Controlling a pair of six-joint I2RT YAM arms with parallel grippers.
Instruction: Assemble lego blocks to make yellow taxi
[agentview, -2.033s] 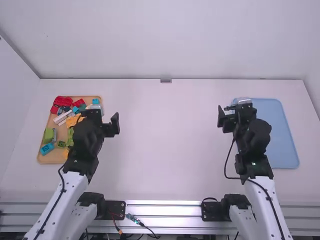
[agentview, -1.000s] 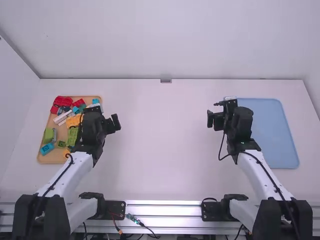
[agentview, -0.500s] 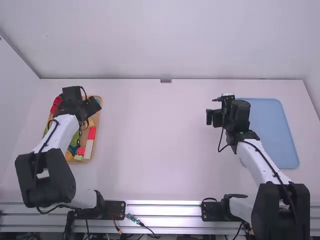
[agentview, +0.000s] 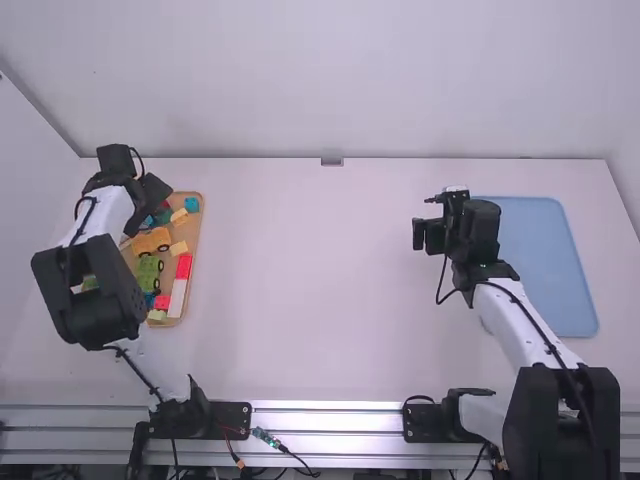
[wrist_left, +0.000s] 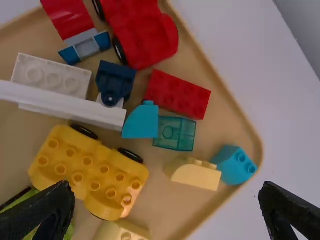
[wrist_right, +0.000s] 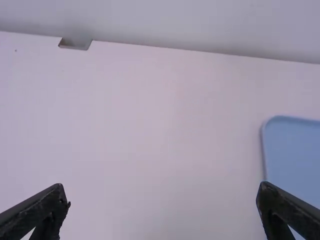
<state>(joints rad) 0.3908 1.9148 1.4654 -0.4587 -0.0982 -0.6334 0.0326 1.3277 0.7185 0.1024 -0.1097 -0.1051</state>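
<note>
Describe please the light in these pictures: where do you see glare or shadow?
High view: bright glare on the metal rail, while the table looks evenly lit; right wrist view: soft, darker shading low along the back wall; left wrist view: soft light, no harsh glare on the blocks.

Two trays are counted in the high view: one tan tray (agentview: 198, 240) and one blue tray (agentview: 545, 260). Three wheeled pieces are seen: one red wheeled piece (wrist_left: 145, 37), one yellow wheeled piece (wrist_left: 85, 167) and one green wheeled piece (agentview: 149, 272). In the left wrist view, one red studded brick (wrist_left: 178, 94), one dark blue piece (wrist_left: 116, 77), one see-through teal brick (wrist_left: 175, 133), one bright blue brick (wrist_left: 236, 165), one curved blue piece (wrist_left: 140, 124) and one long white piece (wrist_left: 65, 104) are found.
</note>
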